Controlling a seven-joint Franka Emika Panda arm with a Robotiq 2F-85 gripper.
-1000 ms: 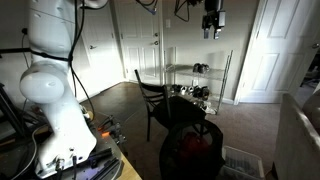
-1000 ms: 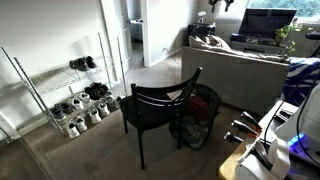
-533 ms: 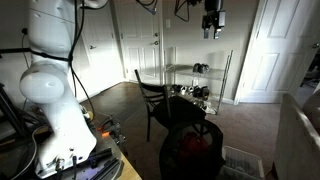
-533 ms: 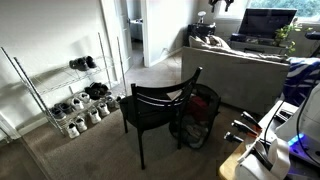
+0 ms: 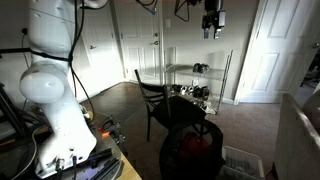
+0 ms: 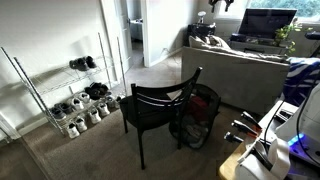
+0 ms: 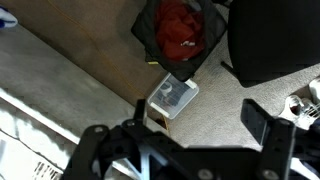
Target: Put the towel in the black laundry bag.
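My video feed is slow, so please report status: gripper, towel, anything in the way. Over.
Gripper high up, jaws open, empty. Red towel inside black laundry bag. Black chair beside bag, not over it.

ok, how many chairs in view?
1. The black chair stands beside the black laundry bag, seen in both exterior views. More could be hidden outside the frames.

Towel (image 7: 182, 28): red cloth, soft, crumpled, matt.
Black laundry bag (image 5: 172, 150): thin dark fabric, matt; mesh-like in an exterior view.
Chair (image 6: 155, 105): black, smooth, matt; the material cannot be told.
Shoe rack (image 6: 22, 88): thin bright metal wire.
Floor (image 6: 60, 155): carpet, short rough pile.
Robot arm (image 5: 55, 90): white shell, smooth, glossy.
Box (image 7: 175, 95): clear plastic, slightly glossy.
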